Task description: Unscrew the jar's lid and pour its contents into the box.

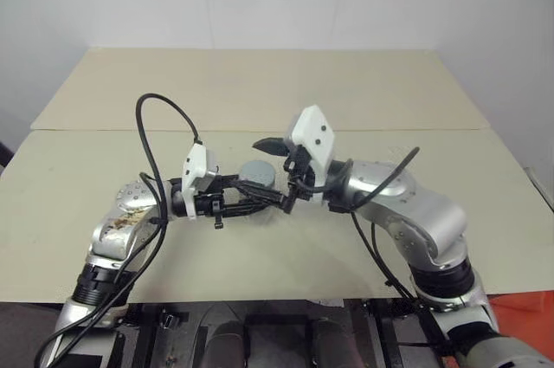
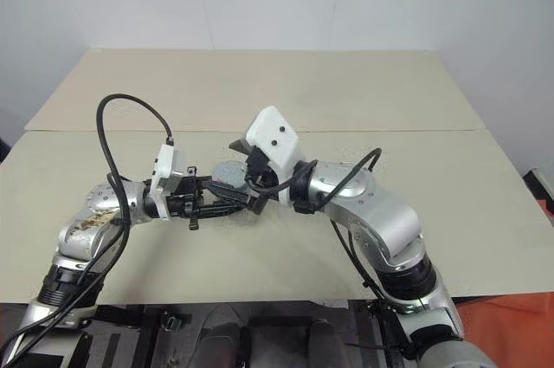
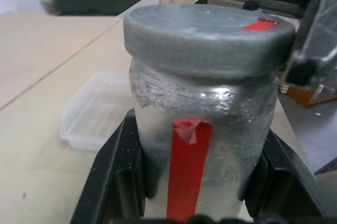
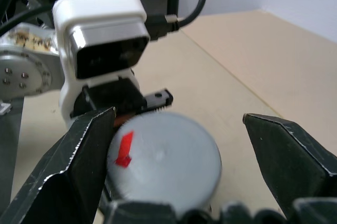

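Note:
My left gripper [image 3: 202, 182] is shut on the jar [image 3: 210, 113], a small greyish jar with a red strip of tape down its side, and holds it upright above the table. Its flat grey lid [image 4: 163, 161], marked with a red tab, sits on the jar. My right gripper [image 4: 179, 124] is open, one finger on each side of the lid, with a gap showing at one finger. The clear plastic box [image 3: 97, 110] lies on the table behind the jar. The contents are hidden inside the jar.
The beige table [image 1: 260, 91] stretches wide behind and to both sides of the arms, with a seam [image 1: 415, 130] running across it. Black cables [image 1: 160, 112] loop above my left wrist. A white wall stands beyond the far edge.

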Robot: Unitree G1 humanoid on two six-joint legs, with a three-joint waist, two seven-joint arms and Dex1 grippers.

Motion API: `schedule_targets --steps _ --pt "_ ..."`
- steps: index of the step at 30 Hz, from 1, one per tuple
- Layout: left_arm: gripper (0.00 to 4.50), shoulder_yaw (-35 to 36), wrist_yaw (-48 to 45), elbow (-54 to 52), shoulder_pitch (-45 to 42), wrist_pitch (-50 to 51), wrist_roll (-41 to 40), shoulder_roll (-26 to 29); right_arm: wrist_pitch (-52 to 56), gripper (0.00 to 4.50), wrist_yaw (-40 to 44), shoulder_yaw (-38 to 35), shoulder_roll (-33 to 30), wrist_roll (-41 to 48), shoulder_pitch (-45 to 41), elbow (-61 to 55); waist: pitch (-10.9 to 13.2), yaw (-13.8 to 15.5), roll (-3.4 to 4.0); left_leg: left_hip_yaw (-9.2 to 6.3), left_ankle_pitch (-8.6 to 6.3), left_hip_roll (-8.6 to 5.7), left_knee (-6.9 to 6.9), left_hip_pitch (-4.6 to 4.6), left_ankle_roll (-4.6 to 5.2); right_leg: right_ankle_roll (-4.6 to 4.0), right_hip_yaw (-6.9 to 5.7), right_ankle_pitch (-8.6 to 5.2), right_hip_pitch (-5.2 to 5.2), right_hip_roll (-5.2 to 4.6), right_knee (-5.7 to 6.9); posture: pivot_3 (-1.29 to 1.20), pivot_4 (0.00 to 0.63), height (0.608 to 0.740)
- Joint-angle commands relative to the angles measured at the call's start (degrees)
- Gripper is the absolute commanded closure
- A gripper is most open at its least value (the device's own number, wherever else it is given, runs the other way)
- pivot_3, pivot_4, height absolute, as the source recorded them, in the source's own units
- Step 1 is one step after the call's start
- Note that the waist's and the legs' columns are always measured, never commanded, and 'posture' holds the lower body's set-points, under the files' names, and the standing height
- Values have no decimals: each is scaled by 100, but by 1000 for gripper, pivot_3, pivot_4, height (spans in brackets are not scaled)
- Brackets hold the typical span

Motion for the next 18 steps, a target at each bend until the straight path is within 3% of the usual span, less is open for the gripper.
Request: schedule_targets --steps 1,18 --pt "2588 275 -100 -380 74 -50 -247 134 -44 56 -138 -408 -279 -215 39 139 0 0 0 0 0 0 0 0 0 0 0 0 0 0 0 0 150 740" --pt "2588 344 -57 -537 204 5 -271 196 -151 56 -153 -1011 -837 104 374 128 0 22 -1 1 0 -1 0 -1 0 0 0 0 1 -2 -4 0 150 740"
